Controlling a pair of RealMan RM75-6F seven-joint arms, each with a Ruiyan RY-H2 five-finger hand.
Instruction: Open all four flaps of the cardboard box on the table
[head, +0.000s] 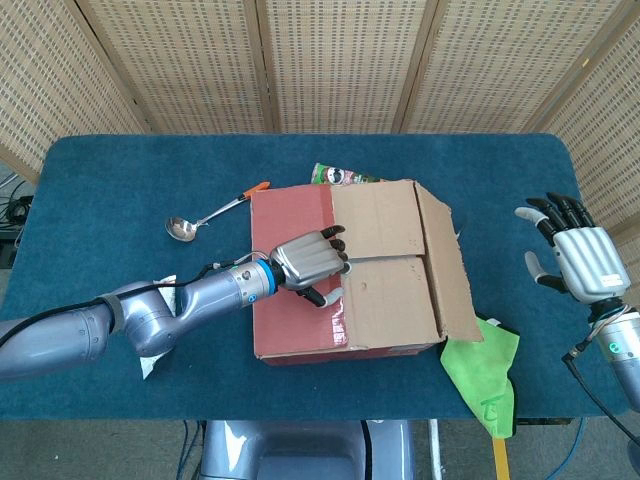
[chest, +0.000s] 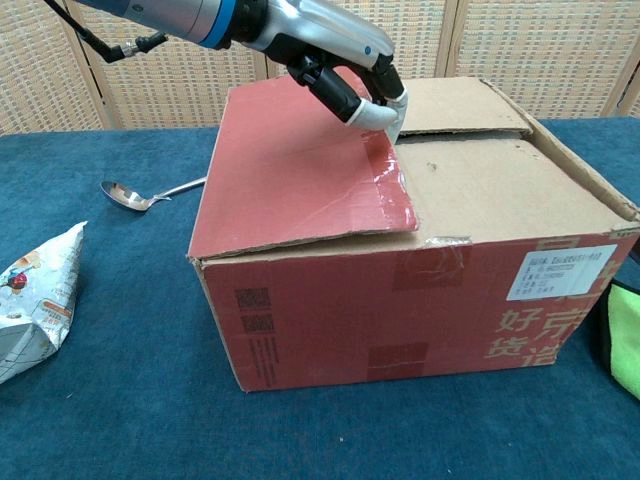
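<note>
The cardboard box sits mid-table. Its red left flap lies over the top, its free edge raised slightly. My left hand is over the box top, fingertips curled at that flap's free edge near the centre seam. Two brown inner flaps lie flat. The right flap hangs outward. My right hand hovers open far right of the box, touching nothing.
A spoon lies left of the box, a snack bag near the front left. A green cloth lies at the box's right front corner. A green packet sits behind the box.
</note>
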